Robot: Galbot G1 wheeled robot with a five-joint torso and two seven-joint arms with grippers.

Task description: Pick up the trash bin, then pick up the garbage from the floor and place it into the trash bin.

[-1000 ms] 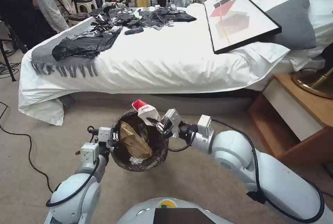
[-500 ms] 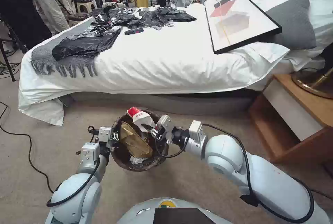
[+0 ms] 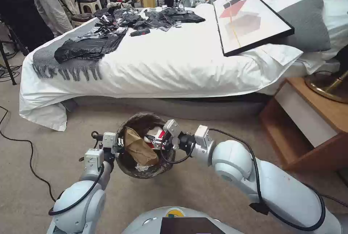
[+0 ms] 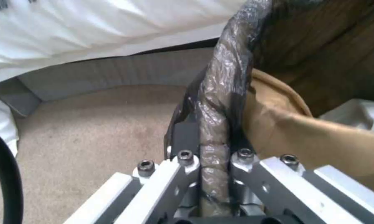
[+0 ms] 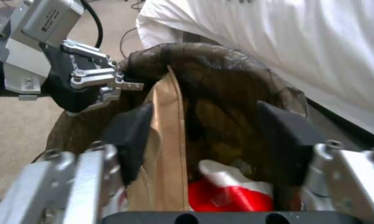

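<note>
Right wrist view: red-white paper cup [image 5: 228, 193] inside trash bin [image 5: 220, 62].

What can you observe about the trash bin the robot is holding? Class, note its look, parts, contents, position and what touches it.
The trash bin is a small round bucket lined with a crinkled dark brown-black plastic bag folded over its rim. It hangs above the beige carpet in front of the bed, tilted. The left gripper is clamped on the bag-covered rim, one finger on each side. Inside lie a brown paper bag, a red-and-white paper cup and something white at the bottom. The right gripper is open above the cup, apart from it.
</note>
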